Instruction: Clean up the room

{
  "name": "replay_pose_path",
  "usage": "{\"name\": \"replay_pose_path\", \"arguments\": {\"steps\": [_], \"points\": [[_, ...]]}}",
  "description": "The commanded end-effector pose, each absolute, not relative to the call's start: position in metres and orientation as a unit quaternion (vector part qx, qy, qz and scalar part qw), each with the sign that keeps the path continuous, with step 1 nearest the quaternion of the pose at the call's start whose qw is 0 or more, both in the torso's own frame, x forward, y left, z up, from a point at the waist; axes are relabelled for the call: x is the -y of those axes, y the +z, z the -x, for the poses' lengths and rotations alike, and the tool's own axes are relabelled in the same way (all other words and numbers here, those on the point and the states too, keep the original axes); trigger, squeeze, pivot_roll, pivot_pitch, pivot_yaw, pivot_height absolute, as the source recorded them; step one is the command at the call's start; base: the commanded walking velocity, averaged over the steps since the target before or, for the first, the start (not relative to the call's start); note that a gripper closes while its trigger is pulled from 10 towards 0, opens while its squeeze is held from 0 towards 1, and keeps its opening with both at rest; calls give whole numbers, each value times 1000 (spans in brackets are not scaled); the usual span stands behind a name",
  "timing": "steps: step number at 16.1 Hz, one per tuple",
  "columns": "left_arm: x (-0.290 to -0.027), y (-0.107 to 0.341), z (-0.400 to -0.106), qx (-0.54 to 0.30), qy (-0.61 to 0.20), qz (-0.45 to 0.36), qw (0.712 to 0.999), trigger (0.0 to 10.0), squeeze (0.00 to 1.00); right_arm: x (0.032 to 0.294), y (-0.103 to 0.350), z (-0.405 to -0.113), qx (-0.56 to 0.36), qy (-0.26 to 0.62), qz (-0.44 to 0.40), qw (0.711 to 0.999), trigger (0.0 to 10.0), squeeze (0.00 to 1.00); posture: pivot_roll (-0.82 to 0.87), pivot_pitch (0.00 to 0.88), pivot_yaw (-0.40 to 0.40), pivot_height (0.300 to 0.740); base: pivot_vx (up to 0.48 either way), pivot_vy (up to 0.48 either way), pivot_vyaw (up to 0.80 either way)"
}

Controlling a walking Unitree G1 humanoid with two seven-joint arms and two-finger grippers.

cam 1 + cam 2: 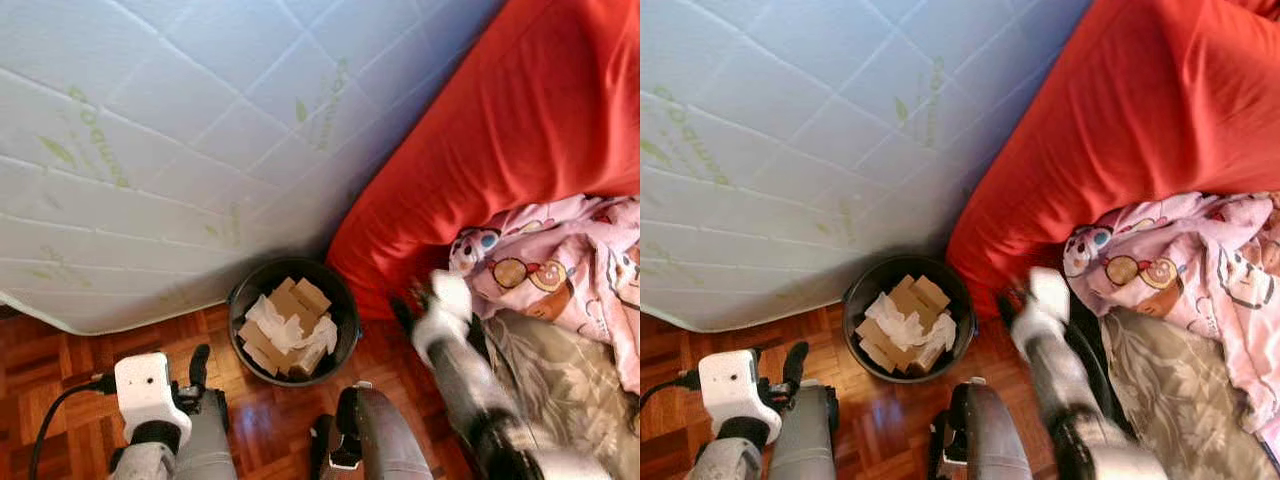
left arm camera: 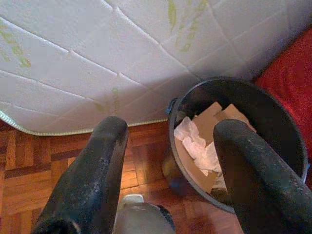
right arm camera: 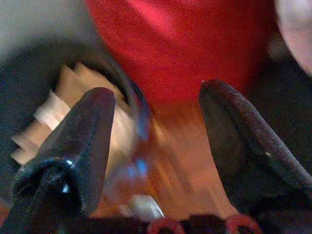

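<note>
Right gripper [image 3: 156, 146] blurred, jaws open, empty, near pink printed cloth [image 1: 560, 270] beside the red cover. Cloth likely soft, light; pinch bunched fold. Left gripper [image 2: 168, 161] open beside bin [image 1: 345, 300].

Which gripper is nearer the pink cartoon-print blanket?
Right. The right gripper is raised just beside the pink blanket, at its edge. The left gripper sits low on the left side of the black bin.
</note>
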State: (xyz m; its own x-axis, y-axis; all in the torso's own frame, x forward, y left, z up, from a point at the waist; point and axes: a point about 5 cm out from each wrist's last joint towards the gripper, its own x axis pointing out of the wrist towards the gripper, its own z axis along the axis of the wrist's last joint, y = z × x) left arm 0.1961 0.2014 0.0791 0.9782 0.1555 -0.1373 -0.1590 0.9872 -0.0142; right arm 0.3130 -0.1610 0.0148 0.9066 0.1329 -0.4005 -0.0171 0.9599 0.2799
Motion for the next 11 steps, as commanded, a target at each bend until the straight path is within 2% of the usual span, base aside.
{"name": "replay_pose_path", "arguments": {"steps": [1,3,7,11], "points": [[-206,60,-193,-100,78,16,992,10000,0,180,0,-297,-229,2,-149,962,10000,0,225,209,-175,631,0,0,0],[-212,44,-196,-124,71,9,990,10000,0,191,-20,-273,-251,-40,-189,948,10000,0,215,151,-154,631,0,0,0],[-224,7,-206,-188,57,2,980,10000,0,180,-41,-248,-280,-57,-200,937,10000,0,189,22,-95,661,0,0,0],[-230,-35,-200,-275,55,1,960,10000,0,164,-59,-226,-341,-44,-175,923,10000,0,163,0,-78,706,0,0,0]]}}
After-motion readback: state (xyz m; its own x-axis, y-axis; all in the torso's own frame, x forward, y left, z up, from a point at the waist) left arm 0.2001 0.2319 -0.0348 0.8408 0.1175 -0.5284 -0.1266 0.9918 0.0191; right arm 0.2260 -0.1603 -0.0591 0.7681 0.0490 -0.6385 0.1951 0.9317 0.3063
